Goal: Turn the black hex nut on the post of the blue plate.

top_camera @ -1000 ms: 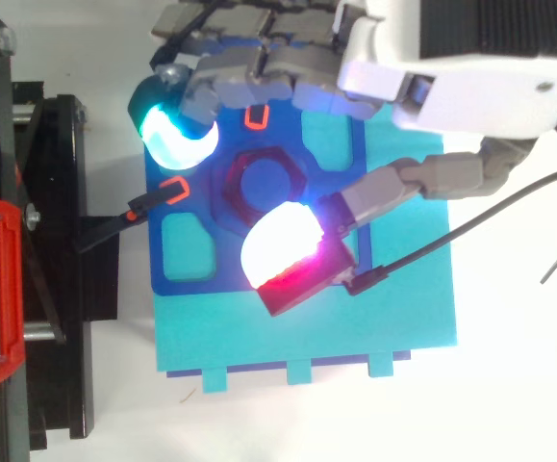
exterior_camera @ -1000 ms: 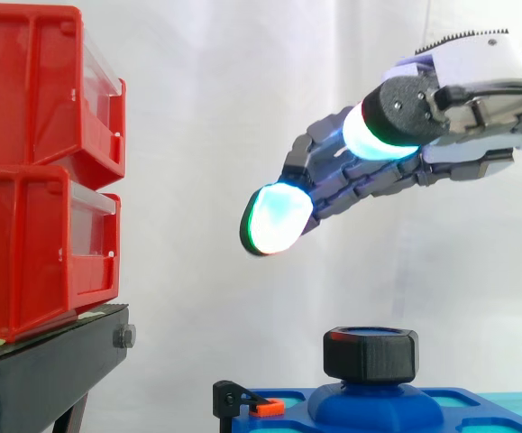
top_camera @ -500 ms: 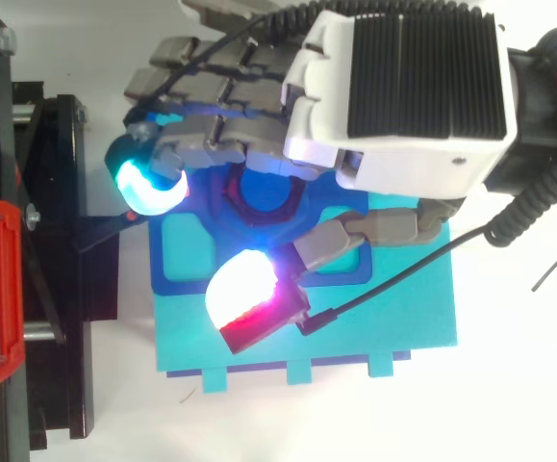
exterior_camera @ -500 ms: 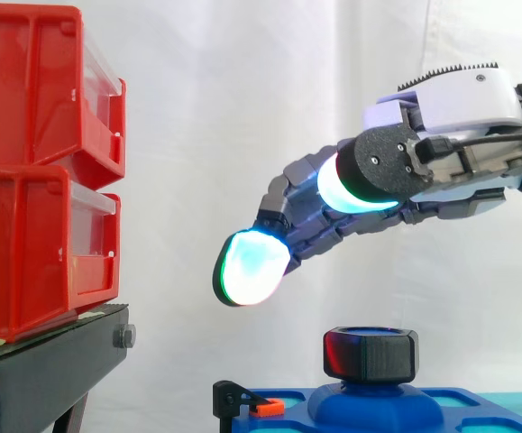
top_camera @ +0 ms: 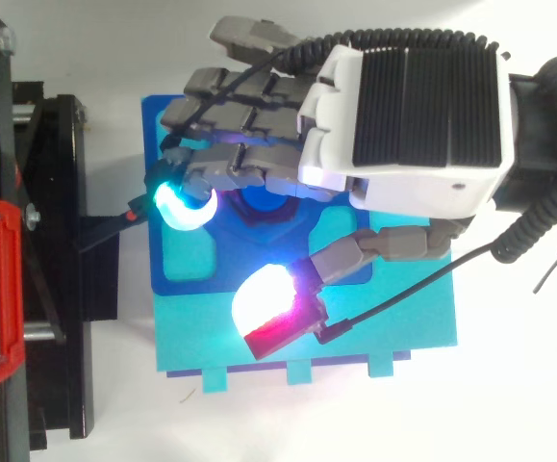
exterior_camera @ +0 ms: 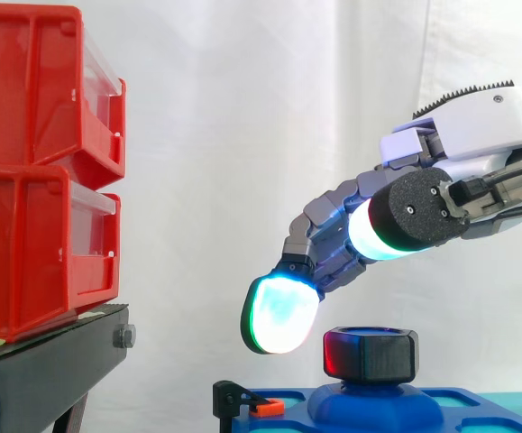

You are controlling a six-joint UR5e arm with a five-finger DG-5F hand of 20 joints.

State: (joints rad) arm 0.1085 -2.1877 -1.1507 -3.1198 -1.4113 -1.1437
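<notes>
The black hex nut (exterior_camera: 370, 354) sits on the raised post of the blue plate (exterior_camera: 441, 408). In the top view a sliver of the nut (top_camera: 259, 204) peeks out under the fingers, and the blue plate (top_camera: 187, 255) lies on a teal base. My hand (exterior_camera: 463, 167) hovers just above the nut, palm down (top_camera: 403, 106), fingers gently curved and spread. One glowing fingertip (exterior_camera: 281, 313) hangs just left of the nut at its level, apart from it. The thumb pad (top_camera: 266, 306) glows white and red in front of the post. Nothing is held.
Two stacked red bins (exterior_camera: 44, 171) stand on a black stand (exterior_camera: 49, 370) at the left. A small black clip with an orange tab (exterior_camera: 259, 404) sits at the plate's left edge. The teal base (top_camera: 393, 318) extends beyond the plate.
The hand has come down towards the nut and shifted slightly right. Its lowest fingertip dropped from well above the nut to beside it.
</notes>
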